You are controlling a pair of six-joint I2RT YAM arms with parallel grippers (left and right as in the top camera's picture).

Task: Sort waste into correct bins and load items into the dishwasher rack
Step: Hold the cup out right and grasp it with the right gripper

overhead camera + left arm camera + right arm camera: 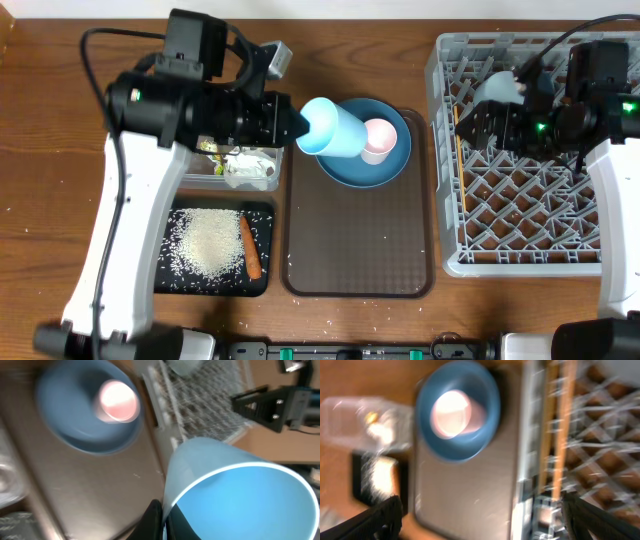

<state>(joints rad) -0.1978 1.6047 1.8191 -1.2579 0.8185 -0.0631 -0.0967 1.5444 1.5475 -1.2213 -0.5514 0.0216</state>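
The left arm [130, 230] rises from the near left corner of the counter [40, 150], bends at its dark elbow and reaches right, level above the clear tub [262, 183]. The left pincer [293, 127] is clenched on the light blue cup [332, 128]. The cup lies on its side over the left rim of the dark blue plate [395, 165], and the left wrist view looks into its open mouth, with one dark finger [154, 519] against the wall. Whether the cup touches the plate cannot be told. The pale pink cup [378, 138] stands upright on the plate, just right of the blue cup, at the far end of the brown tray [358, 240]. The right arm [610, 190] comes up along the right edge and turns left over the rack [520, 220]. There the right pincer [466, 125] hangs released, jaws spread wide and holding nothing. Two chopsticks [565, 420] lie along the rack's left side. The black tray [262, 280] sits near left with rice [205, 242] and a carrot [250, 248]. The left arm covers much of the tub, so only crumpled paper [248, 168] shows clearly inside. The right arm hides the rack's far right corner, and both wrist views are blurred.
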